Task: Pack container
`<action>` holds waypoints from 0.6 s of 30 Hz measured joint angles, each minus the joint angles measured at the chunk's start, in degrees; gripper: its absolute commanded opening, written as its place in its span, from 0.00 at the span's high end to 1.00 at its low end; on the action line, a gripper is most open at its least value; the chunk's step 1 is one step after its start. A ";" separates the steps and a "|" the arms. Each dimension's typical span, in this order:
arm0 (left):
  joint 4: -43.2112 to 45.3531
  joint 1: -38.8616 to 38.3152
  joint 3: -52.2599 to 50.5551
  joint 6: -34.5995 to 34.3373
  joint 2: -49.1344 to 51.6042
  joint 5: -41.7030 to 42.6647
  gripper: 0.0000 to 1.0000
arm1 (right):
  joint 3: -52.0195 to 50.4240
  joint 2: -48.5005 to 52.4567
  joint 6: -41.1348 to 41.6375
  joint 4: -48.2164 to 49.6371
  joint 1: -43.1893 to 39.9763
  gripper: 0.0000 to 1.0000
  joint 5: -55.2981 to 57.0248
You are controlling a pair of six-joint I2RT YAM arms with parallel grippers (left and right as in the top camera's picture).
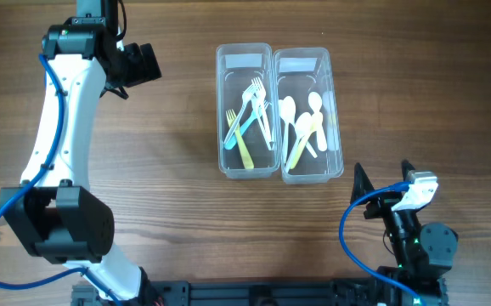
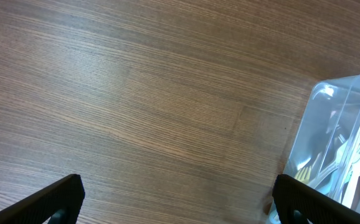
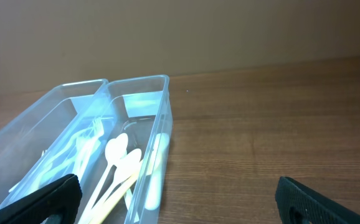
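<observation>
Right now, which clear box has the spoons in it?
The clear box on the robot's right side holds the spoons; its neighbour on the left holds forks instead.

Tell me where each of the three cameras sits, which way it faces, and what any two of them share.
Overhead: above the table, looking straight down on the fork bin and spoon bin; left arm and right arm show.
Left wrist: on the left arm, angled down at bare table, fork bin at right; open jaws at bottom corners.
Right wrist: low, looking along both bins; open jaws at bottom corners.
Shared: all three see the fork bin.
</observation>
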 measured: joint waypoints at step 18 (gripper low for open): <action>3.37 -3.45 -0.24 0.22 -20.02 -2.62 0.00 | 0.00 -0.11 0.00 0.00 0.00 0.00 0.00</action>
